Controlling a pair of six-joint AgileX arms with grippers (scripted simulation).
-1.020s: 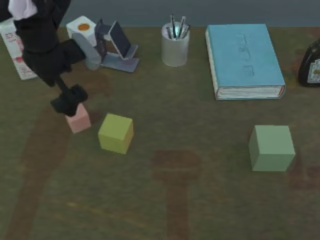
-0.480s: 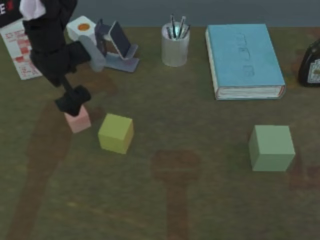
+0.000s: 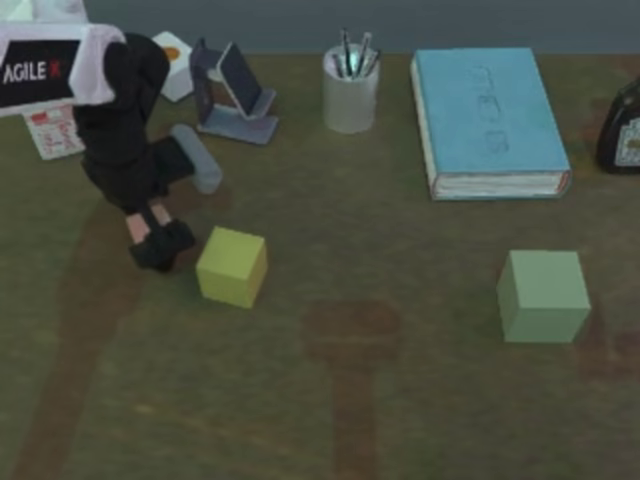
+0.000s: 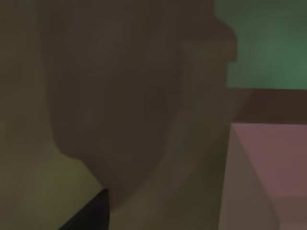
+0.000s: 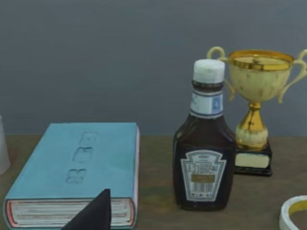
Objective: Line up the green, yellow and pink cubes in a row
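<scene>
Pink matte cube [image 4: 268, 172] sits right beneath the left tool [image 3: 160, 245] — beside the yellow-lime cube [image 3: 232, 266]; finger spread I cannot tell.

There are three cubes: one yellow cube [image 3: 232, 266], one green cube [image 3: 543, 296] and one pink cube [image 4: 268, 177]. Also one blue book [image 3: 487, 120], one pen cup [image 3: 350, 90], one sauce bottle [image 5: 204, 143], one gold trophy [image 5: 256, 105].
</scene>
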